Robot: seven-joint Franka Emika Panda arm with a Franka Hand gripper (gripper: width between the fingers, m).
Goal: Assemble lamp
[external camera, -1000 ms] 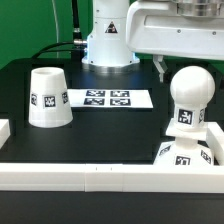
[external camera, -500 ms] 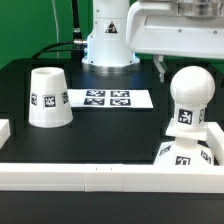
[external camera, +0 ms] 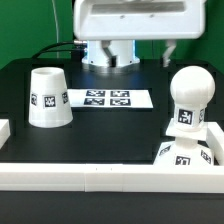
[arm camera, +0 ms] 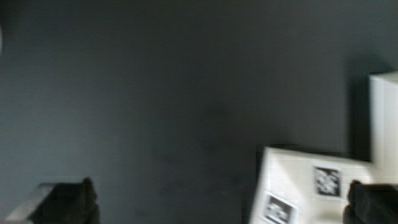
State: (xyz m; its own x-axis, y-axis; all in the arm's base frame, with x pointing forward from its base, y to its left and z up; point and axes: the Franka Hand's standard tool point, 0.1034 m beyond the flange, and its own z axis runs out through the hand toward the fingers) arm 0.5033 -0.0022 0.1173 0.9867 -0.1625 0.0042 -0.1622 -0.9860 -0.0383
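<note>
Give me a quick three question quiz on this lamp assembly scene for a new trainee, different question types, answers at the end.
1. True or false: the shade stands on the marker board.
2. Multiple choice: the bulb sits (A) on the base block, (B) inside the shade, (C) in the gripper.
3. In the wrist view, is anything between the two fingers?

Key
1. False. It stands on the black table, to the exterior view's left of the board.
2. A.
3. No, only a white part's corner lies below them.
</note>
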